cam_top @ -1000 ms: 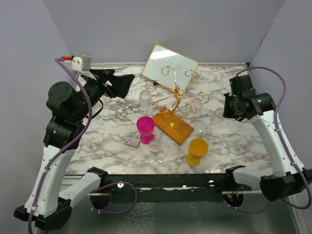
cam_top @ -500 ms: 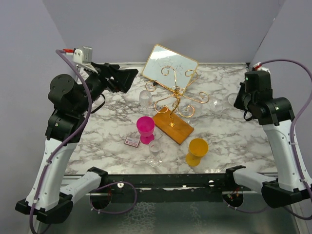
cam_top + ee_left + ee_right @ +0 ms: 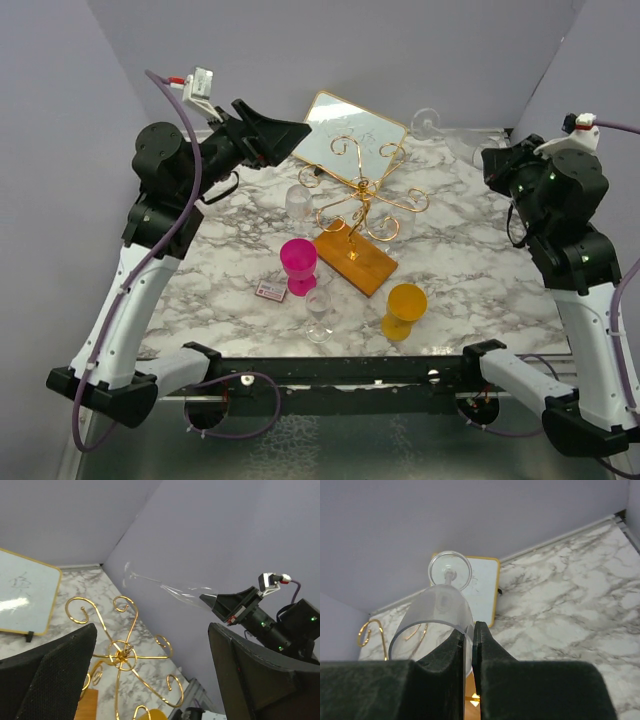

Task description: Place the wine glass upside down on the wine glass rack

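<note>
Right gripper (image 3: pixel 468 630) pinches glass (image 3: pixel 437 615) by rim. Glass aloft near back wall (image 3: pixel 400 50), roughly level, well above rack (image 3: pixel 362 192). Left gripper (image 3: pixel 283 135) spread wide, empty. Tip bowl down, feed stem into scroll, rest foot on wire; go slowly.

A pink goblet (image 3: pixel 298 258) and a yellow goblet (image 3: pixel 406 303) stand on the marble table (image 3: pixel 470 270) — a gold-framed whiteboard (image 3: pixel 340 120) propped behind.

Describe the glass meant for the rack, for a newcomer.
From the central gold wire rack, look to the back right corner. The right gripper pinches a clear wine glass by its rim there. It alone is held off the table, lying sideways.
</note>
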